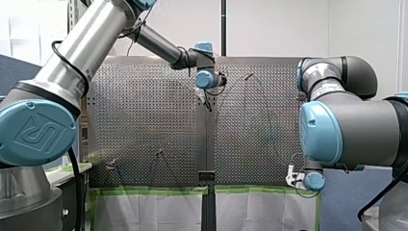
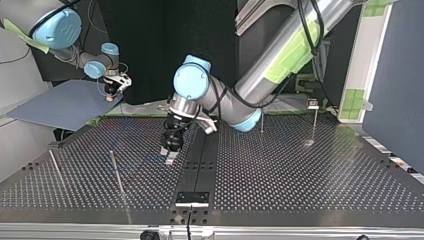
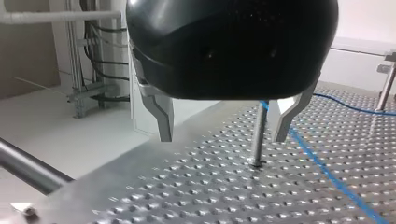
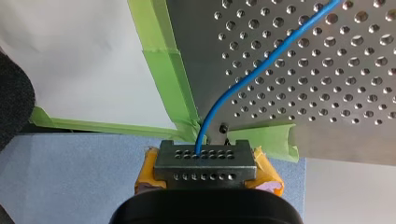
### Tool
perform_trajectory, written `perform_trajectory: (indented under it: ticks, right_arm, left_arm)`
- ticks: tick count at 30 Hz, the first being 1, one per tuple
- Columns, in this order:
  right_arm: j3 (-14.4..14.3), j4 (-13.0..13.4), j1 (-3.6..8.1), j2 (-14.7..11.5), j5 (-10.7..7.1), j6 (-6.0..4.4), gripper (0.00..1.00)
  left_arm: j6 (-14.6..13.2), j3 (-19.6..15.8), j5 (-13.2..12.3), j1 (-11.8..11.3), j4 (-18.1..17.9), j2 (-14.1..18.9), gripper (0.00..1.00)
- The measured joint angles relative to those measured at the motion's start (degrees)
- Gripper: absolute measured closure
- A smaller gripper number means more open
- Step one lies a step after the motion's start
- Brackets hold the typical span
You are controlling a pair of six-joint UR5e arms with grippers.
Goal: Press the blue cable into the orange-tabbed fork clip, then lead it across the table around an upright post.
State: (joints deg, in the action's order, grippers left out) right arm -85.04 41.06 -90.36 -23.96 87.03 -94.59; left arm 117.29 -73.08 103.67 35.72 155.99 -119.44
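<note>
— Where does the thin blue cable lie against my left gripper, the black-bodied one with two bare metal fingers?

— That gripper is spread wide and has hold of nothing. A slim upright metal post stands in the gap, nearer one finger than the other. The cable meets the post high up, just under the gripper's body, on the side of the nearer finger. From there it slants down past that finger and runs off along the silver perforated table.

— Does it touch the finger?

— I cannot tell; it passes very close.

— And my right gripper, with the pierced metal plates over yellow pads?

— Clamped tight on the same cable, which leaves its tip and curves away over the table's corner, beside a strip of green tape. In the top view this gripper hangs off the table's far-left corner above a flat blue-grey panel. It is well apart from the left gripper, which sits low over the table near the middle.
</note>
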Motion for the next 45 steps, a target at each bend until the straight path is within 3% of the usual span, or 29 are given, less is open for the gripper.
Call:
perform_trajectory:
  ticks: [13,34,45]
  right_arm:
    - [0.01,0.0,-0.29,0.0,-0.01,0.0,1.0]
    - [0.28,-0.44,-0.72,0.0,0.34,0.44,1.0]
    - [0.28,-0.44,-0.82,0.0,0.43,0.44,1.0]
  left_arm:
    - [-5.72,-6.87,1.87,0.29,-6.84,6.86,0.0]
    - [-3.95,-17.28,3.71,-0.32,-17.24,17.18,0.0]
    - [-3.54,-22.51,4.97,-0.2,-22.47,17.89,0.0]
